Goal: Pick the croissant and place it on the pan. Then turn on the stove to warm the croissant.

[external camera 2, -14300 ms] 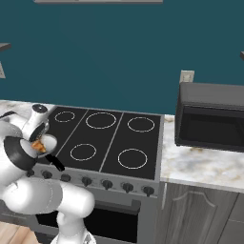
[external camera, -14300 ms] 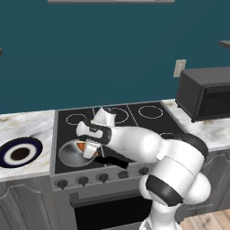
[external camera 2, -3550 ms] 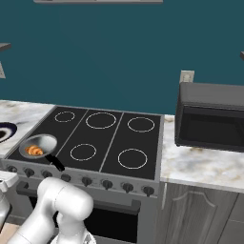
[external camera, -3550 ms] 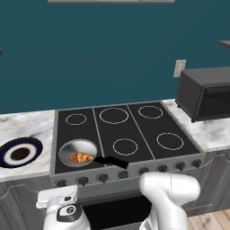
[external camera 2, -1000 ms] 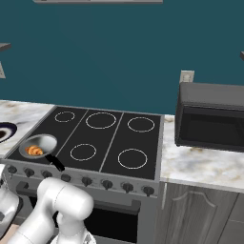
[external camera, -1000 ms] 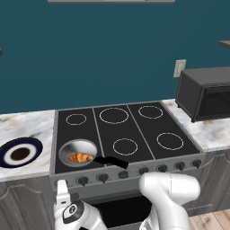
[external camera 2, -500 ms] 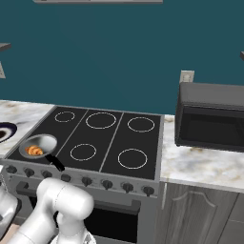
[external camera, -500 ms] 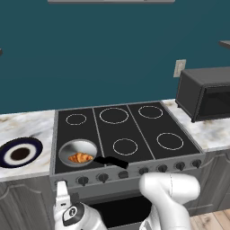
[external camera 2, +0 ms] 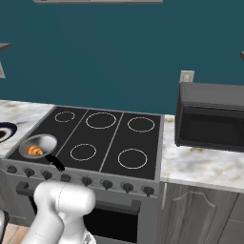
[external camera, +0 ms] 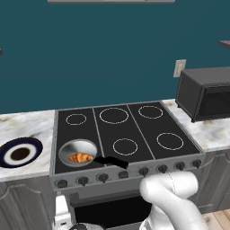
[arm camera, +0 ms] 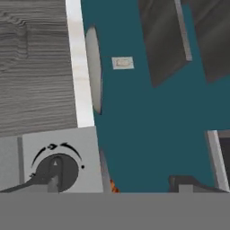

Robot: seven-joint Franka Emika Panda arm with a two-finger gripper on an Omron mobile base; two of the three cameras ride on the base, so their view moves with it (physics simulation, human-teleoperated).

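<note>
Croissant placed; knob step pending.
The croissant (external camera: 80,157) sits in the pan (external camera: 77,152) on the front-left burner of the stove (external camera: 125,138), near the stove's front-left corner, pan handle pointing right along the front edge. Your hand (arm camera: 117,187) hangs low in front of the stove's left end, by the front panel. In the hand view one knob (arm camera: 55,170) lies at lower left, just beside one fingertip, the view rolled sideways. The hand is spread: the tips are wide apart near the bottom. Whether that knob drives the pan's burner isn't readable. The plate (external camera: 20,152) rests on the bench left of the stove.
</note>
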